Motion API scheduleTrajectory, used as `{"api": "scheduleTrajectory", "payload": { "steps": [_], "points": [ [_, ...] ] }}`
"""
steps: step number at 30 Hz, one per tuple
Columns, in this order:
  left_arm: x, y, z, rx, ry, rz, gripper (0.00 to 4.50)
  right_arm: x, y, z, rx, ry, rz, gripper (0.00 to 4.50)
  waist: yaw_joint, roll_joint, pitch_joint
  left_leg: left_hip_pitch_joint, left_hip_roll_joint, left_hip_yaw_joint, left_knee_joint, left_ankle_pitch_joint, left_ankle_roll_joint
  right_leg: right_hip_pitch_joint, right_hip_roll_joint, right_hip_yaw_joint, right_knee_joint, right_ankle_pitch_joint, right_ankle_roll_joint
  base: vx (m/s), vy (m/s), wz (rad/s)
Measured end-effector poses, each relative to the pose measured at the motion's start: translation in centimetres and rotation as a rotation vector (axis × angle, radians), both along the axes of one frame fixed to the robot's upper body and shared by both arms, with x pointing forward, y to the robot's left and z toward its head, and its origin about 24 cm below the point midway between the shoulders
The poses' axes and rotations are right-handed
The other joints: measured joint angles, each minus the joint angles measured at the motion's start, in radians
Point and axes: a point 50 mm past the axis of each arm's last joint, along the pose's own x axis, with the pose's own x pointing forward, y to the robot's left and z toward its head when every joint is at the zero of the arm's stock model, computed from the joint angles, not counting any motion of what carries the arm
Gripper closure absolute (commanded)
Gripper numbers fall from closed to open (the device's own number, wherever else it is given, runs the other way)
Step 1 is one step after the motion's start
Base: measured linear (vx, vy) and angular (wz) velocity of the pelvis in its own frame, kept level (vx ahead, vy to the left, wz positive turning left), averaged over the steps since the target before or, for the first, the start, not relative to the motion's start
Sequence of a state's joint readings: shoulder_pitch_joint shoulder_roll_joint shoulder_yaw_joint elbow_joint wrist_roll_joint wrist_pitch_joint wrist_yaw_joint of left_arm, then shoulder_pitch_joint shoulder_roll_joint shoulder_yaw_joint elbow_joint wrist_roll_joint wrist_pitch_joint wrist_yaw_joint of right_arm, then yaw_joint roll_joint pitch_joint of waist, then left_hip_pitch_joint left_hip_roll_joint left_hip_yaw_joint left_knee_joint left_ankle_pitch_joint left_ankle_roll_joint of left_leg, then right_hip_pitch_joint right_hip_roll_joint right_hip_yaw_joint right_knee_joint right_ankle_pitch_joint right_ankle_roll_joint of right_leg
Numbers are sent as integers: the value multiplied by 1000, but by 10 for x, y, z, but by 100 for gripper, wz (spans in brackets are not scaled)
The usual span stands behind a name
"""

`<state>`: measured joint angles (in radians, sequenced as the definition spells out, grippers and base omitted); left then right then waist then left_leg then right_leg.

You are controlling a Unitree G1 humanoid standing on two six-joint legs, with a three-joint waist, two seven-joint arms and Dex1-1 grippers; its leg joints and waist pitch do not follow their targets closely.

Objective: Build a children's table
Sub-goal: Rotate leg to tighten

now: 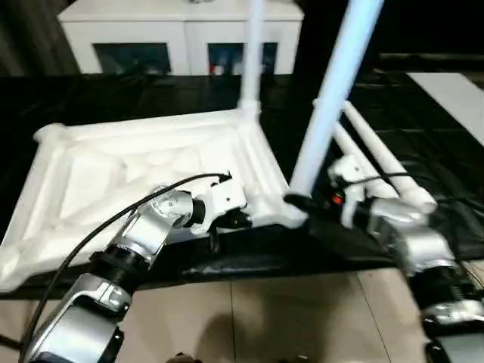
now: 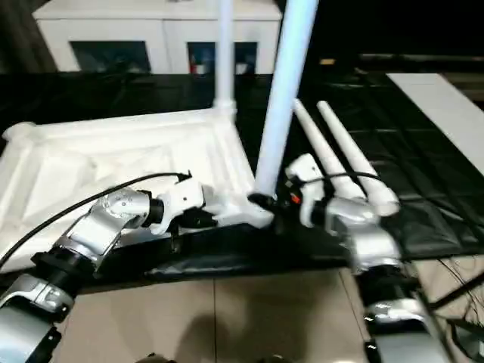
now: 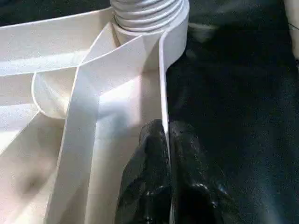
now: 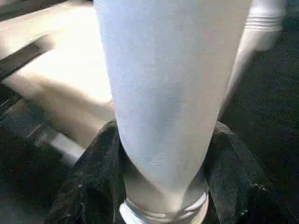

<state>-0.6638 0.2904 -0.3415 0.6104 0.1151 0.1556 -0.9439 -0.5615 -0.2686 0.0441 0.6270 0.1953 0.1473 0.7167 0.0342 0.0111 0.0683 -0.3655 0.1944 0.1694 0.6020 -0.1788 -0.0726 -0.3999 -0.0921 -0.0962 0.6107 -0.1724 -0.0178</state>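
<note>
The white tabletop [image 1: 136, 166] lies upside down on a black surface, ribbed underside up. One white leg [image 1: 252, 53] stands upright in its far right corner socket. My right gripper [image 1: 300, 201] is shut on the lower end of a second leg [image 1: 333, 98], which it holds tilted at the near right corner. In the right wrist view the black fingers [image 4: 96, 182] wrap this leg [image 4: 159, 93]. Two more legs [image 1: 386, 162] lie side by side to the right. My left gripper [image 3: 164, 128] is shut on the tabletop's thin side wall [image 3: 162, 70], near that same corner.
A white cabinet [image 1: 181, 30] stands behind the work surface. A flat white board [image 1: 454, 98] lies at the far right. The black surface ends just in front of the tabletop, with tiled floor [image 1: 287, 318] below. A black cable [image 1: 98, 227] runs along my left forearm.
</note>
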Motion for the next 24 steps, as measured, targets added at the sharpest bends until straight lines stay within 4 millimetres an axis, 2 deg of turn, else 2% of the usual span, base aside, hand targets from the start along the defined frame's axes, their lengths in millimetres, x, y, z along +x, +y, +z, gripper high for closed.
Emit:
{"api": "scheduleTrajectory", "payload": {
  "steps": [6,11,18,24],
  "points": [
    [14,-15,-2,-11,10,200,450,22,32,-3,20,16,-339,249,-12,-1,0,1,0,-4,0,0,0,-2,0,-7,-11,0,0,-11,2,-2],
    [15,-42,-2,-58,60,338,450,32,51,-1,46,46,-574,249,-16,-1,0,-4,0,-9,0,0,0,2,-1,-15,-34,1,-1,0,0,0],
    [14,-48,0,-72,90,379,450,35,62,0,49,47,-682,249,-21,-2,0,-3,-2,-6,1,0,1,1,-2,-11,-34,5,-5,0,0,0],
    [16,-42,3,-64,83,390,450,38,67,3,48,33,-657,249,-21,-2,0,-3,-2,-6,0,0,1,-2,-2,-11,-33,19,-5,0,0,0]
  ]
}}
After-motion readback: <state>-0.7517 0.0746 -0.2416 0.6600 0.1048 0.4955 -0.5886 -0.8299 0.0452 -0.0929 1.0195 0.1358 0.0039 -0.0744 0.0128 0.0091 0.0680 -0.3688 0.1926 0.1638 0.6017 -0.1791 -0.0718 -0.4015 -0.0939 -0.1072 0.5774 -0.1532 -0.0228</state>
